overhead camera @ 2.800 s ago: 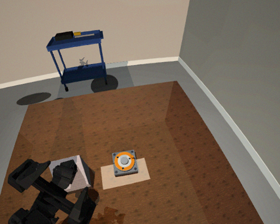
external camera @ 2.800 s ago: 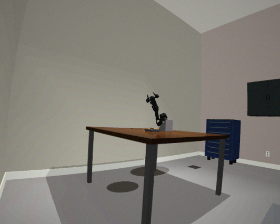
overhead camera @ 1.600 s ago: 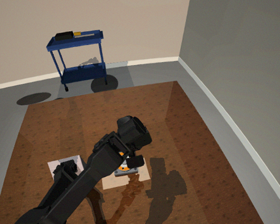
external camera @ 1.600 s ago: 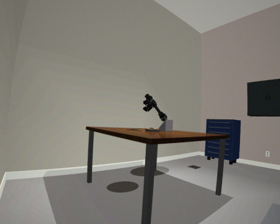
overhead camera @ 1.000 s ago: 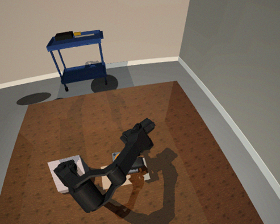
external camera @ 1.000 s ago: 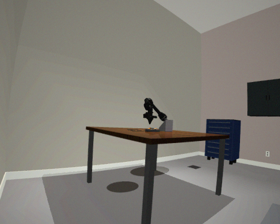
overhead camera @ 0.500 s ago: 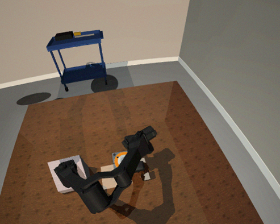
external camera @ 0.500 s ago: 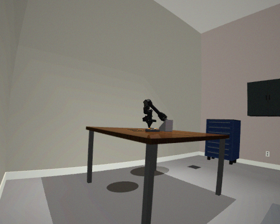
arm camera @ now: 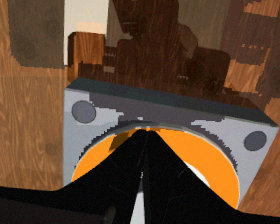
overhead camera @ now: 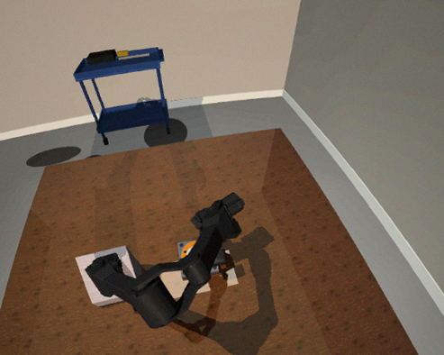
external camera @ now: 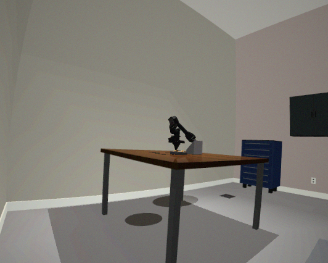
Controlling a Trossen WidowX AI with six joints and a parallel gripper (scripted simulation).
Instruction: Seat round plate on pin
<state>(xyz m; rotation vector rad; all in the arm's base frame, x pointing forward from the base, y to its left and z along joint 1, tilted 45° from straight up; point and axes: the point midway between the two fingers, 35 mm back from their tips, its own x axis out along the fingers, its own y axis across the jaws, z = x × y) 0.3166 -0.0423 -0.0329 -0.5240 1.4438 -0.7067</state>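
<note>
The black parallel-jaw end effector [arm camera: 143, 187] hangs point-down with its two fingers pressed together into a single wedge, gripping nothing; that shut shape probably suits pushing the plate round rather than lifting it. Directly beneath its tip lies the round orange plate [arm camera: 206, 160], and the tip looks close to or touching the plate's face, though the wrist view does not settle contact. A pale patch shows between and below the fingertips, perhaps the post or the plate's centre, too hidden to name. I cannot make out the orange tab, its hole or the small pin, since the fingers cover much of the plate. Under the plate sits the square grey base block [arm camera: 94, 128] with round dark marks at its far corners, one ahead-left and one ahead-right of the end effector. Whether the plate lies flat or tilted on the pin cannot be told here. The base rests on the brown wooden bench, where a pale reflection shows ahead of the tip. Beyond the bench edge stands a blue two-shelf trolley [overhead camera: 123, 83] against the wall, well apart from the work.
</note>
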